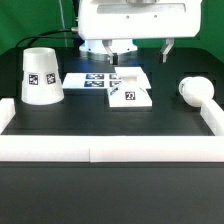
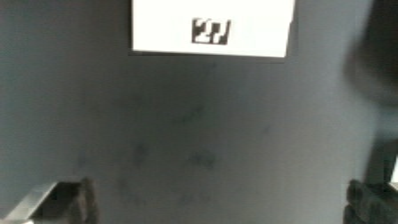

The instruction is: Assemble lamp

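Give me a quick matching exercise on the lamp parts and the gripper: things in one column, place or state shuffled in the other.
Things:
1. shade
2. base
3. bulb
4. gripper

Place or state:
a. at the exterior view's right
b. open, holding nothing
c. standing at the exterior view's left
d. standing upright near the middle of the table

Pairs: 1-c, 2-d, 3-a, 4-b

Shade at the exterior view's left, bulb at its right, base between them, just beside the marker board.
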